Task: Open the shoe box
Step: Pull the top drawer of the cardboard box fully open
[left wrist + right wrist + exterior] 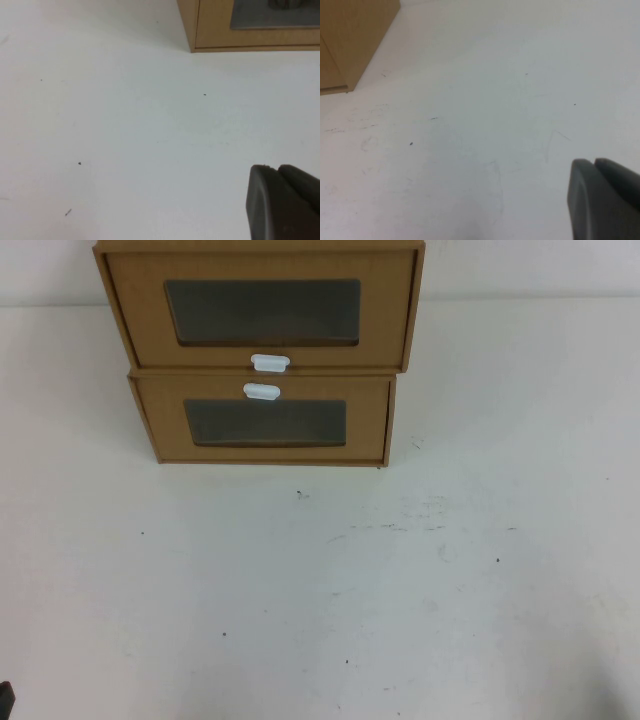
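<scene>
**Cardboard boxes closed, both claws idle**

Stacked at 12 o'clock on the white desk (320, 590): two shoe boxes, each with a dark window panel in its front. Upper brown cardboard shoe box (390, 310) resting on top of the lower brown cardboard shoe box (365, 420), both fronts shut flush. Upper white plastic tab (270, 363) at 6 o'clock on the top front. Lower white plastic tab (262, 392) at 12 o'clock on the bottom front, just beside the first.

Left claw (276, 170) at roughly 7 o'clock from the stack, over bare desk, pads pressed together, gripping nothing, well apart from the lower box's corner. Right claw (594, 162) at roughly 5 o'clock from the stack, over scuffed desk, likewise closed tight on nothing and well apart from the boxes.
</scene>
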Robot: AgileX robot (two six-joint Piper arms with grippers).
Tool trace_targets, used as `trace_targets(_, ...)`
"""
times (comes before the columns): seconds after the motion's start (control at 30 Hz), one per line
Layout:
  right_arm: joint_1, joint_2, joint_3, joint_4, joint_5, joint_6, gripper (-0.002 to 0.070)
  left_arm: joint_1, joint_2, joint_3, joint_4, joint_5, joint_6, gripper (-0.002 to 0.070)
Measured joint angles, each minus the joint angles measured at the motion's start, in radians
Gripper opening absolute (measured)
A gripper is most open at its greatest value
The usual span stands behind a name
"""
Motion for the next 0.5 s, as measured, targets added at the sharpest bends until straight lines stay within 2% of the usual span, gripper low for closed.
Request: trace_targets(0.5,0.000,0.000,0.000,0.021,-0.050,0.000,-0.0016,0.000,0.000,0.000,-0.003,-0.059,-0.004,-0.0002)
